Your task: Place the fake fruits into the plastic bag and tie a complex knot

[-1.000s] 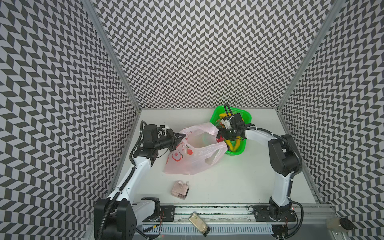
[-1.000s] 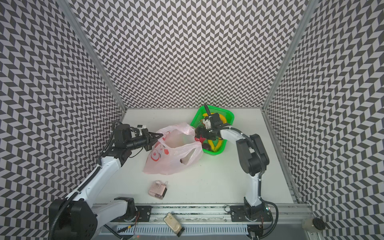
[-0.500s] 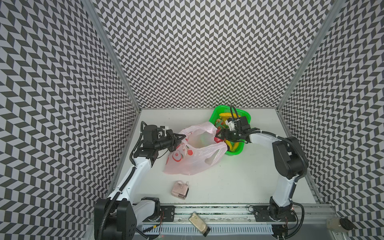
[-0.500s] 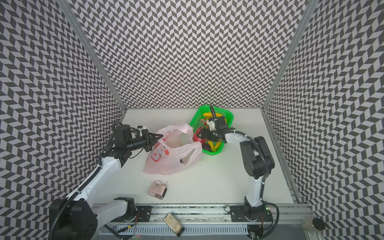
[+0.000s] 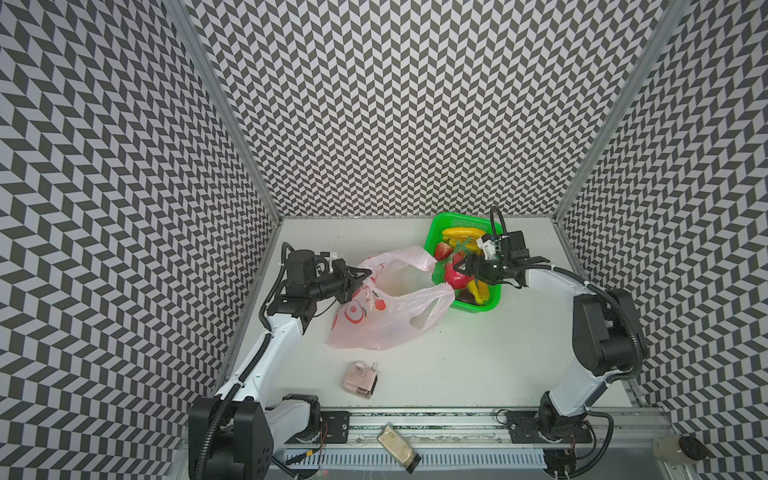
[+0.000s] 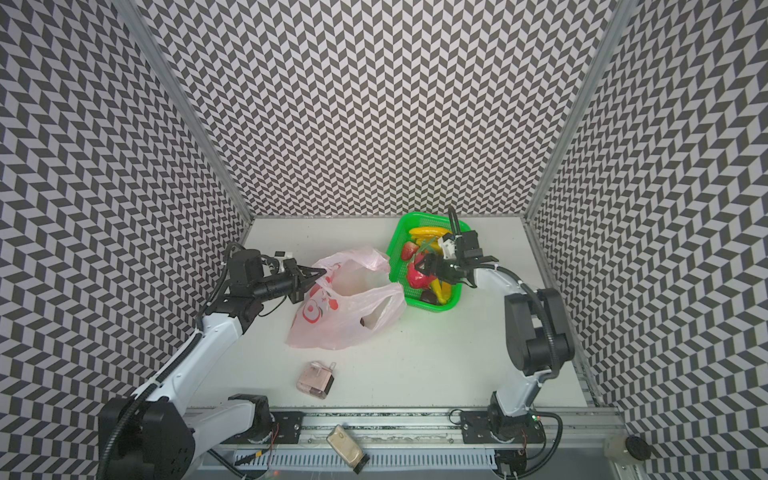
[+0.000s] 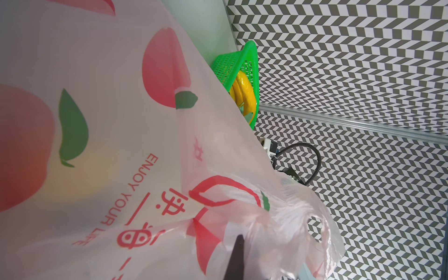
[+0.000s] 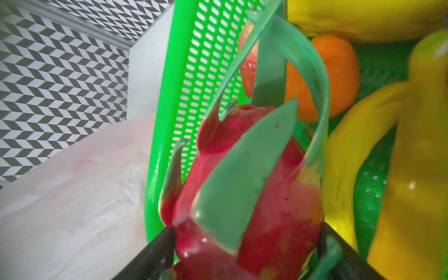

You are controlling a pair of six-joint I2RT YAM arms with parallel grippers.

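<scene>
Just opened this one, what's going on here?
Two robot arms are bagging toy fruit. The left gripper is shut on the rim of the plastic bag and holds its mouth open toward the green basket. The right gripper is closed around the dragon fruit at the basket's bag-side edge. The bananas, a strawberry and the orange lie in the basket. No fruit shows in the bag, and its handles are untied.

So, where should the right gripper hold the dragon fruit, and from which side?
Probably across the round red body of the dragon fruit, coming from the end opposite its long tips, as the right gripper does now. The body looks solid and wide, while the green scales are thin and curl outward.
</scene>
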